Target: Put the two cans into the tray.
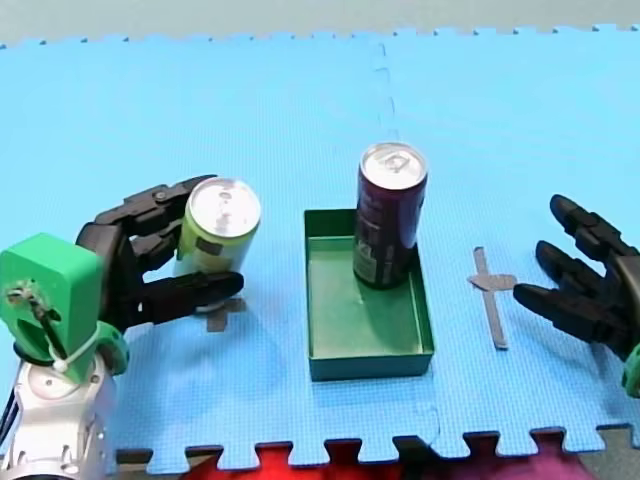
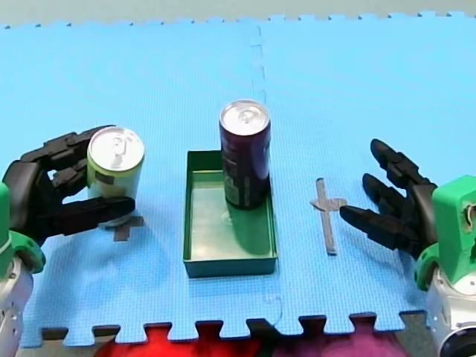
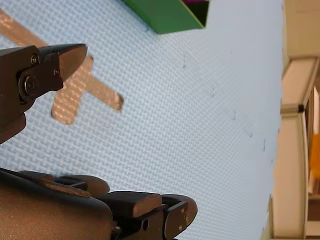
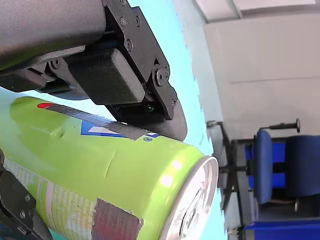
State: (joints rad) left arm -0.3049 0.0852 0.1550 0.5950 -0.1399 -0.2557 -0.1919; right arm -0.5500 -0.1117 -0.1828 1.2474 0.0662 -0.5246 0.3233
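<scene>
The task stands about half done. The purple can [image 1: 390, 220] is upright inside the green tray [image 1: 370, 366], at the tray's far end, and no hand touches it, so that one counts as delivered.

The second one, a light-green can [image 1: 215, 235] with patches of grey tape on its side, is outside the tray, to the left of it at the blue foam surface [image 1: 300, 100]. The left hand [image 1: 160, 265] is clamped around it from the side: two fingers wrap the far side and the thumb presses the near side. The second wrist view shows the same grip up close, with a black finger [image 4: 125, 75] pressed against the can's wall. The can is at a grey tape cross [image 1: 222, 316] on the surface. Whether its base has left the surface cannot be told from these views.

The right hand [image 1: 585, 290] holds nothing and is to the right of the tray, near another tape cross [image 1: 492, 290].

What is left, by this reading, is one carry: bring the light-green can over the tray's left wall, and set it down in the free near half beside the purple can without knocking that one over.
</scene>
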